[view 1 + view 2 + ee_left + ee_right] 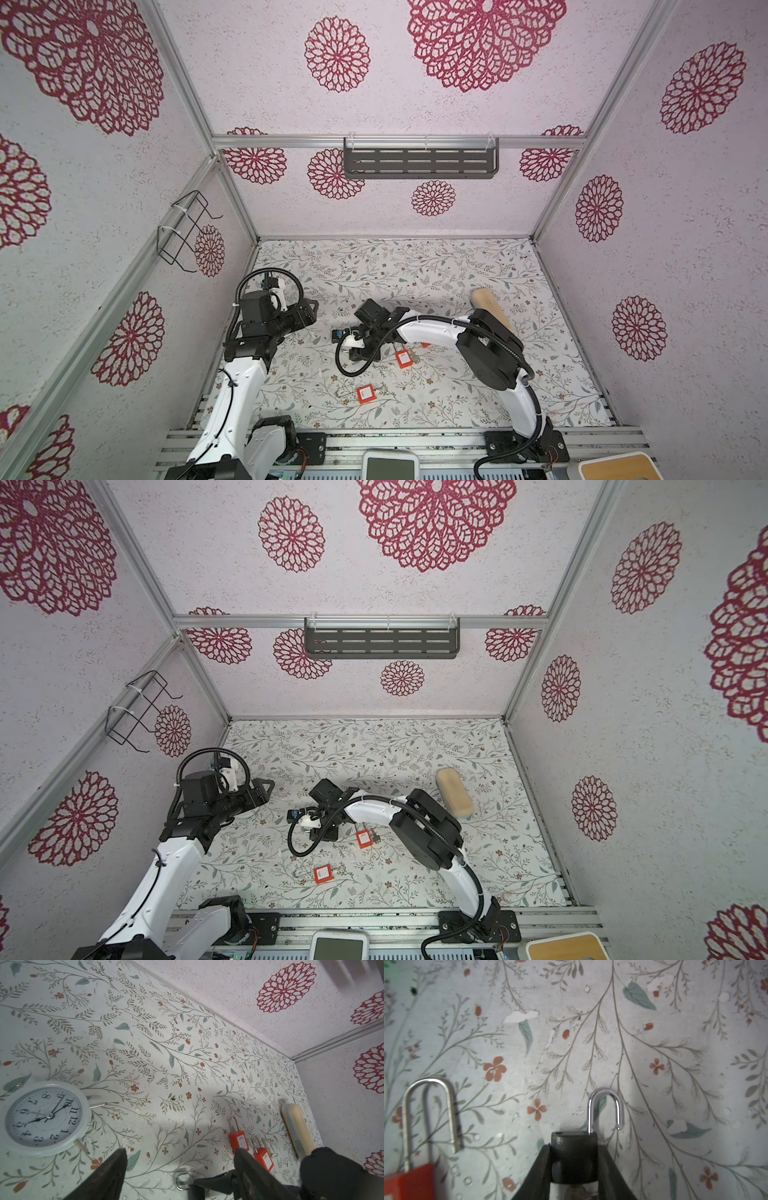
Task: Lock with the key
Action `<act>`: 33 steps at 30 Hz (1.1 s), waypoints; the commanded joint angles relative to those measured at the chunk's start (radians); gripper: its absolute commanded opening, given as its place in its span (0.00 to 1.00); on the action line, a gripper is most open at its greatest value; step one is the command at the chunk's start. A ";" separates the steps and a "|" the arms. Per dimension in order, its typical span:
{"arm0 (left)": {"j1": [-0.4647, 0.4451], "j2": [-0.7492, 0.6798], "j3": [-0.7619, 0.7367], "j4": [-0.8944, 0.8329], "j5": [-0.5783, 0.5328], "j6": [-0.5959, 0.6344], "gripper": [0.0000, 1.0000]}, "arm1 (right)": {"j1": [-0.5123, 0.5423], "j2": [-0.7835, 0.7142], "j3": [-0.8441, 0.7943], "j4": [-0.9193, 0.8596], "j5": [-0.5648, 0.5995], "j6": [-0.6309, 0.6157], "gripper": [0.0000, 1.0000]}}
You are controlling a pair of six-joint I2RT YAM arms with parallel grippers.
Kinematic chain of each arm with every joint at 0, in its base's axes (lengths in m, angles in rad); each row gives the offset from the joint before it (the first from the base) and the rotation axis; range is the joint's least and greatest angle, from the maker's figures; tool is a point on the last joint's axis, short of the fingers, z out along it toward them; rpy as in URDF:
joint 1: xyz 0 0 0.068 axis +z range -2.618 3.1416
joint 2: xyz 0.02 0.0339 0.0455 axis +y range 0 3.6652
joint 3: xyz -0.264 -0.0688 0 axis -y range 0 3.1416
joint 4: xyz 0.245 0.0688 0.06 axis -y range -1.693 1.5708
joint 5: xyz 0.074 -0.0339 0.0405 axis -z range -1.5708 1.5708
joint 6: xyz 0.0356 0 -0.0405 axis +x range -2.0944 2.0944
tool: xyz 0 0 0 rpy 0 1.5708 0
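Note:
My right gripper [574,1148] is shut on the body of a black padlock [574,1140]. Its silver shackle [605,1105] stands swung open, above the floral table. In both top views the right gripper [365,351] [322,831] hangs mid-table and hides the padlock. From the left wrist view the shackle [182,1181] and part of the body show. A small brass key [266,1145] on a ring lies beside a red padlock [263,1156]. The left gripper [180,1151] [309,309] hovers open and empty to the left, apart from the lock.
Another red padlock [239,1140] lies next to the first, and a third [365,394] sits nearer the front. A white alarm clock [44,1118] lies below the left arm. A beige oblong case [490,309] rests at the right rear. Walls enclose the table.

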 commanded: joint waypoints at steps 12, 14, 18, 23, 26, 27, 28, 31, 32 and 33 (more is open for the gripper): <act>-0.050 -0.043 -0.124 0.253 0.411 0.448 0.48 | -0.197 -0.372 -0.052 -0.222 -0.251 -0.065 0.25; -0.083 -0.046 -0.128 0.280 0.470 0.545 0.45 | -0.217 -0.403 -0.065 -0.248 -0.247 -0.077 0.25; -0.201 -0.058 -0.124 0.306 0.482 0.769 0.46 | -0.227 -0.464 -0.074 -0.294 -0.220 -0.103 0.25; -0.283 -0.025 -0.112 0.376 0.471 0.905 0.51 | -0.231 -0.527 -0.085 -0.315 -0.243 -0.099 0.25; -0.299 0.005 -0.087 0.377 0.491 0.952 0.53 | -0.232 -0.561 -0.095 -0.318 -0.263 -0.093 0.25; -0.304 0.014 -0.079 0.377 0.500 0.967 0.54 | -0.232 -0.571 -0.101 -0.317 -0.265 -0.090 0.25; -0.308 0.022 -0.070 0.375 0.505 0.989 0.55 | -0.232 -0.581 -0.106 -0.316 -0.267 -0.088 0.26; -0.327 0.044 -0.026 0.311 0.495 1.089 0.58 | -0.233 -0.600 -0.114 -0.323 -0.281 -0.088 0.26; -0.335 0.051 -0.009 0.282 0.491 1.121 0.58 | -0.233 -0.603 -0.114 -0.325 -0.283 -0.088 0.26; -0.347 0.058 0.006 0.262 0.482 1.145 0.58 | -0.233 -0.605 -0.116 -0.327 -0.284 -0.087 0.26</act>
